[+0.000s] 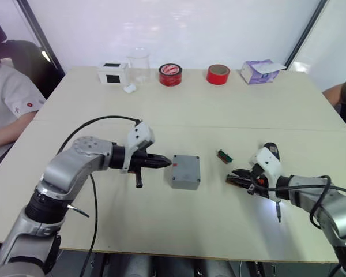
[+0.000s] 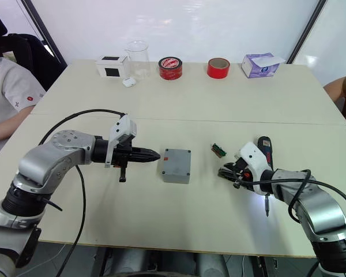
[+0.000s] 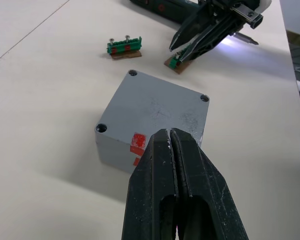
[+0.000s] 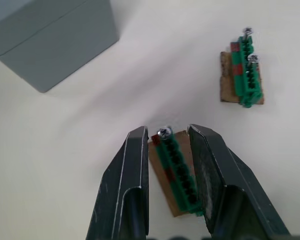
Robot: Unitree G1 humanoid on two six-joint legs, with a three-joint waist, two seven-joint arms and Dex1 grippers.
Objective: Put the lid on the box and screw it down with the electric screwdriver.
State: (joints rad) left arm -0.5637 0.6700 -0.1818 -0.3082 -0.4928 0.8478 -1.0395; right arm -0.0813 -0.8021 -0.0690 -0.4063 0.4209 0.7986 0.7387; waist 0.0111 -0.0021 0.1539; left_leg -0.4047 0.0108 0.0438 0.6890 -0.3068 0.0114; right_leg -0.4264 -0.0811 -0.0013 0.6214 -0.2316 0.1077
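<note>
The box [image 1: 185,171] sits near the middle of the bench [image 1: 219,109], with the lid [image 3: 155,109] already lying flush on top of it; a small red mark shows on the lid's edge facing the left arm, and 3 corner screw holes are visible in the left wrist view. The left tool [image 1: 164,163] points at that side of the box, just beside it, with its 2 black fingers [image 3: 160,175] pressed together and holding nothing.

The right tool [image 4: 167,137] lies low on the bench to the right of the box, its fingers apart on either side of a small green circuit board [image 4: 176,167] with a screw standing at its end; whether they press on it I cannot tell. A second green circuit board [image 1: 224,155] lies near it, between the box and the right arm.

The electric screwdriver [image 2: 265,147] rests on the bench just behind the right tool, with white light glowing on the bench by the right arm.

At the far edge stand a white box with a black square [image 1: 112,73], a clear beaker [image 1: 139,63], 2 red tape rolls [image 1: 170,74] and a tissue box [image 1: 259,71].
</note>
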